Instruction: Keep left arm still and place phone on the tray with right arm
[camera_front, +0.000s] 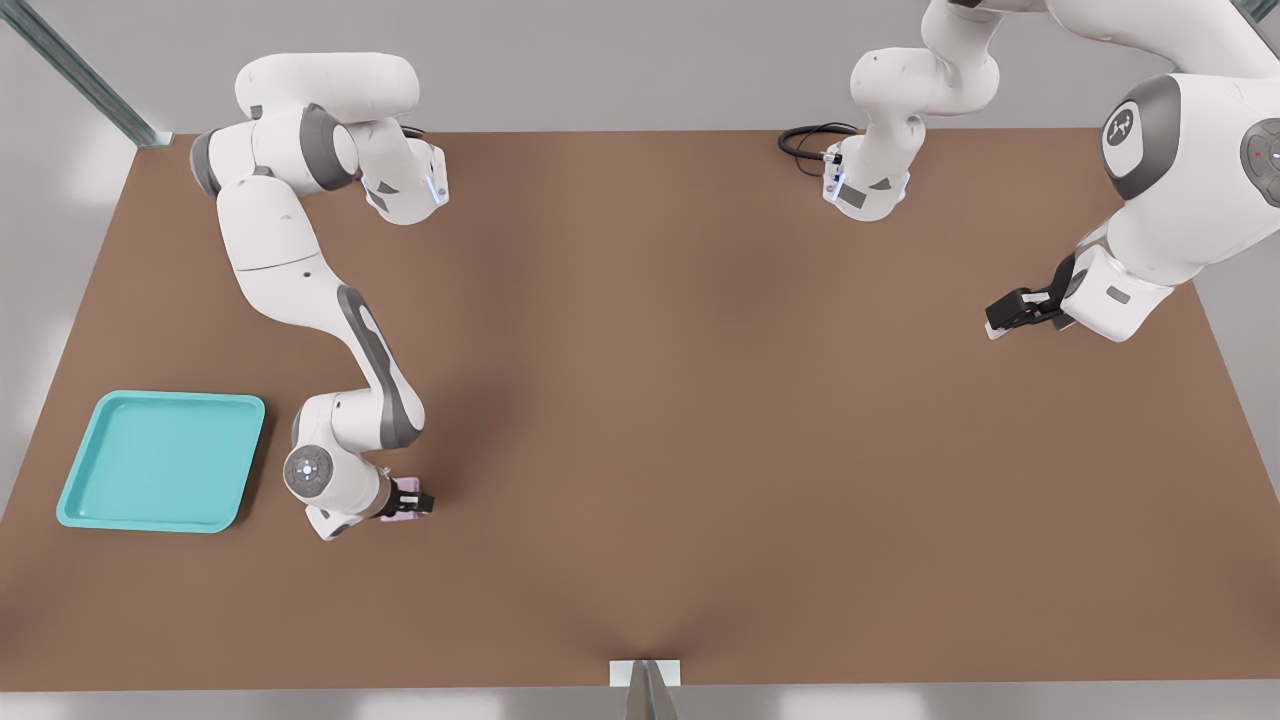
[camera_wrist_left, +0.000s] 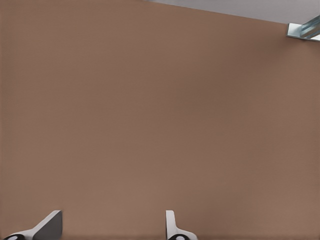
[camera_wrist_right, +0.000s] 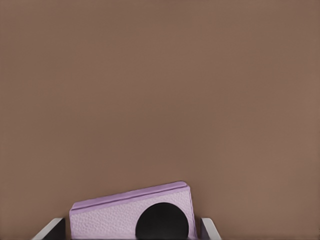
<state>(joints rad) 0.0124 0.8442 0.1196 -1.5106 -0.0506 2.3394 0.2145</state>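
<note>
The right arm (camera_front: 300, 280) reaches down on the front view's left, and its gripper (camera_front: 412, 498) is low over the brown table. Its fingers are shut on the pale pink-lilac phone (camera_front: 398, 516). In the right wrist view the phone (camera_wrist_right: 115, 216) sits tilted between the two fingers (camera_wrist_right: 54, 230) of the gripper (camera_wrist_right: 131, 232), with one black round lens showing. The turquoise tray (camera_front: 160, 460) lies on the table a short way towards the front view's left of the gripper, with nothing in it. I cannot tell whether the phone touches the table.
The left arm (camera_front: 1170, 170) hangs at the front view's right with its gripper (camera_front: 1020, 310) above the table. A black cable (camera_front: 810, 140) lies at the back edge. A small metal bracket (camera_front: 645, 675) sits at the front edge and a metal strut (camera_front: 90, 75) at the back left.
</note>
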